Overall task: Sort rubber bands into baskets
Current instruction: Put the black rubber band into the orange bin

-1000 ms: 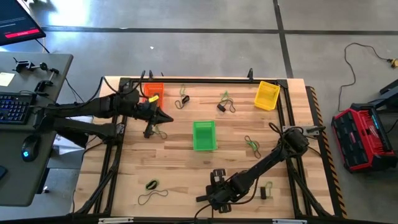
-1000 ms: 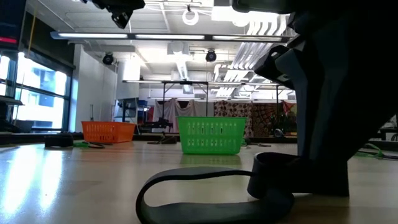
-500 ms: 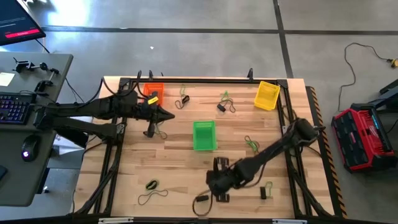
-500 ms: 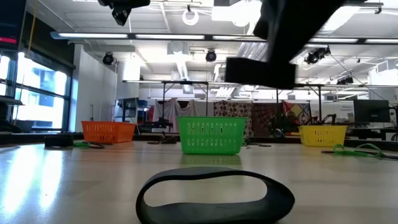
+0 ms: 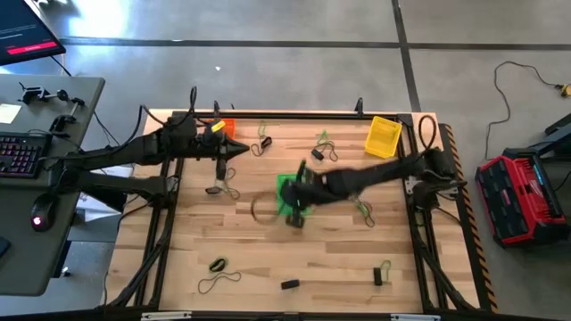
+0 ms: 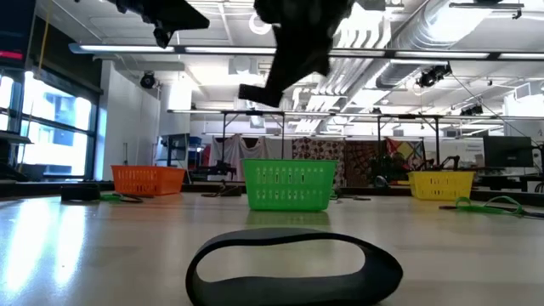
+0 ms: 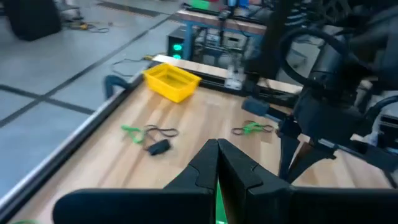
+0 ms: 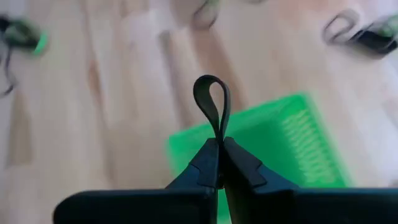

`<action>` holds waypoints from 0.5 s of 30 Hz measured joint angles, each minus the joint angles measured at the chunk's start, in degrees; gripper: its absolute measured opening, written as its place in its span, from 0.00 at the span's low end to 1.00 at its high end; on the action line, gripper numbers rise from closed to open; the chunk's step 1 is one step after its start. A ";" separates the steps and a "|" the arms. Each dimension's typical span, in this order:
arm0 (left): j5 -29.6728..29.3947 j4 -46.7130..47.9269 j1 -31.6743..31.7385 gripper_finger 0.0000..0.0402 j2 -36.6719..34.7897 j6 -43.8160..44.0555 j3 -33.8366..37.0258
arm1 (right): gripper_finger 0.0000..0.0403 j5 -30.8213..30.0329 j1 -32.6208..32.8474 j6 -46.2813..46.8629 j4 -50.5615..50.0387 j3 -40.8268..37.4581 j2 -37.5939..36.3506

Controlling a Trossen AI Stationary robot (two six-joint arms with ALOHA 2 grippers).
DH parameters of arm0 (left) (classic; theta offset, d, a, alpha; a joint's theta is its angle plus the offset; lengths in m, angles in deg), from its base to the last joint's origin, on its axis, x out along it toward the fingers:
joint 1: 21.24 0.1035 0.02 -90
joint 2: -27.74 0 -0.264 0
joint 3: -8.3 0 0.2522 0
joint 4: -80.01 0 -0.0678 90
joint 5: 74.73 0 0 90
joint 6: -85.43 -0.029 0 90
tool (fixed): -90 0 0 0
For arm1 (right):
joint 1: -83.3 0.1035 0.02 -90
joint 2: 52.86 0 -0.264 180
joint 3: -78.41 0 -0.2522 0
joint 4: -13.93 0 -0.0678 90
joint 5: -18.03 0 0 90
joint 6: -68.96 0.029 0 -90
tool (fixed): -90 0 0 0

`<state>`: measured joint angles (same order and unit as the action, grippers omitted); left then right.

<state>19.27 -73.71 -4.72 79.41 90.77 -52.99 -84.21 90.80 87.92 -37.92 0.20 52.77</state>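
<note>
The wooden table [image 5: 268,259] carries three baskets along its far half. In the high view, the green basket [image 5: 287,189] sits at the centre, the orange basket [image 5: 223,130] at 10 o'clock from it, mostly hidden under the left arm, and the yellow basket [image 5: 383,136] at 2 o'clock.

The right arm reaches across from 3 o'clock; its right hand [image 5: 294,189] hangs over the green basket. Its fingers are pressed together on a black rubber band [image 8: 212,107], whose loop stands up from the fingertips, above the basket.

The left arm comes in from 9 o'clock; the left hand [image 5: 239,148] hovers beside the orange basket, fingers closed with nothing between them.

Loose rubber bands lie scattered on the table: a black and green cluster [image 5: 323,150] at 1 o'clock from the green basket, a green one [image 5: 361,208] at 4 o'clock, another [image 5: 218,265] at 7 o'clock, and small dark bundles [image 5: 289,284] near the front edge. In the low view a wide black band [image 6: 293,270] lies in the foreground.
</note>
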 joint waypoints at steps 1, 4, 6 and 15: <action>0.60 -0.03 1.06 0.00 0.22 0.03 0.00 | 0.00 0.81 -1.69 -1.20 1.56 0.00 -0.08; 3.89 0.24 4.00 0.00 1.12 0.19 0.00 | 0.00 4.51 -6.21 -4.46 8.29 0.00 -0.09; 5.14 -0.03 4.93 0.00 1.85 1.76 0.00 | 0.00 8.22 -8.84 -7.51 13.32 0.00 -0.09; 6.44 -1.25 5.65 0.03 4.60 4.23 0.01 | 0.00 19.41 -18.18 -18.10 18.22 0.02 -0.42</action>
<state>25.71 -74.96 0.94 84.01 95.00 -52.98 -64.79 72.62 69.82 -19.69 0.23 52.35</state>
